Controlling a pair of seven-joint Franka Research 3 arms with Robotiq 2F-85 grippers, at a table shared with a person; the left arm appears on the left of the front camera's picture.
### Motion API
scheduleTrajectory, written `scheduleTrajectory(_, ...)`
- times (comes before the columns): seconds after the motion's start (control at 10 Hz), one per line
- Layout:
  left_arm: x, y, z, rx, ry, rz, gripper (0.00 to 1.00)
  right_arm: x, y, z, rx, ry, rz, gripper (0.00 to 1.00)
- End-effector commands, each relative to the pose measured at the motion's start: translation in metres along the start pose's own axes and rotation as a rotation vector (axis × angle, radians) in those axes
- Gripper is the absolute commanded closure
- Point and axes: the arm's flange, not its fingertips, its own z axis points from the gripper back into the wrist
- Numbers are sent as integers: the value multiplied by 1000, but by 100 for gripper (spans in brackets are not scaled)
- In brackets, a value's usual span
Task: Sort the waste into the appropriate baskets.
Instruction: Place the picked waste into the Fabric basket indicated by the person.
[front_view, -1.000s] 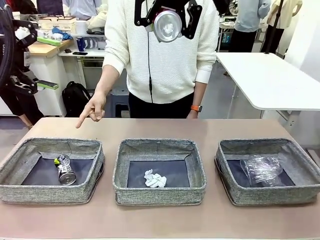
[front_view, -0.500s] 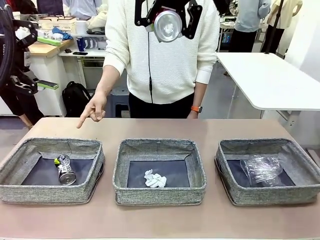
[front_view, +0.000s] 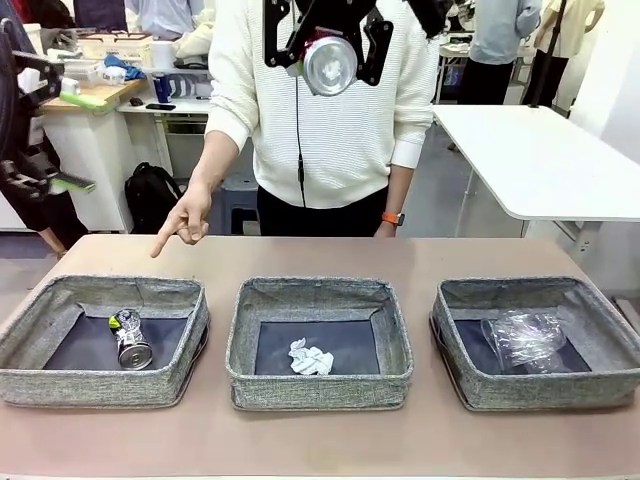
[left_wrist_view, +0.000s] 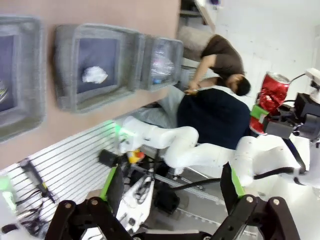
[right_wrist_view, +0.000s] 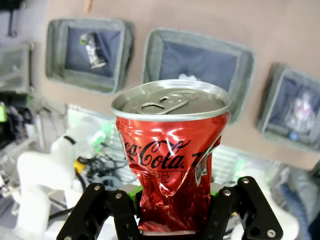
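Three shallow grey woven-fabric baskets sit in a row on the brown table (front_view: 420, 255), and the step in hand is carrying the crushed red aluminium can (right_wrist_view: 170, 165) to the left one. The right gripper (front_view: 325, 45) is clamped on the can's lower body, high above the table at about twelve o'clock in the front view, the can's base facing the camera. The left gripper (left_wrist_view: 170, 197) hangs spread wide and holds nothing. The left basket (front_view: 60, 385), at about eight o'clock, already holds a dark printed can (front_view: 129, 338); the middle basket (front_view: 320, 390) holds a crumpled white paper wad (front_view: 308, 358); the right basket (front_view: 540, 395), at about four o'clock, holds clear crinkled plastic (front_view: 522, 338). The person's hand (front_view: 186, 220) points down toward the left basket's far rim. Metal likely belongs with metal, so the left basket looks the sound choice. To do it well, I would swing the can across and down, keeping clear of the pointing hand, centre it over the dark bottom rather than the soft rim, descend low before letting go, and release beside the lying can so the dented, light shell does not bounce out.
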Motion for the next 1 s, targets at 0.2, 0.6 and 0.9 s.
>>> scheduleTrajectory(0.2, 1, 79, 130, 174, -167, 82, 0, 59, 102, -65, 33, -117, 481, 100)
scheduleTrajectory(0.6, -29, 116, 190, 56, -37, 168, 0, 71, 185, -133, -60, -119, 853, 100)
scheduleTrajectory(0.9, -19, 121, 175, 129, -184, 171, 0, 51, 164, -147, 0, -96, 768, 100)
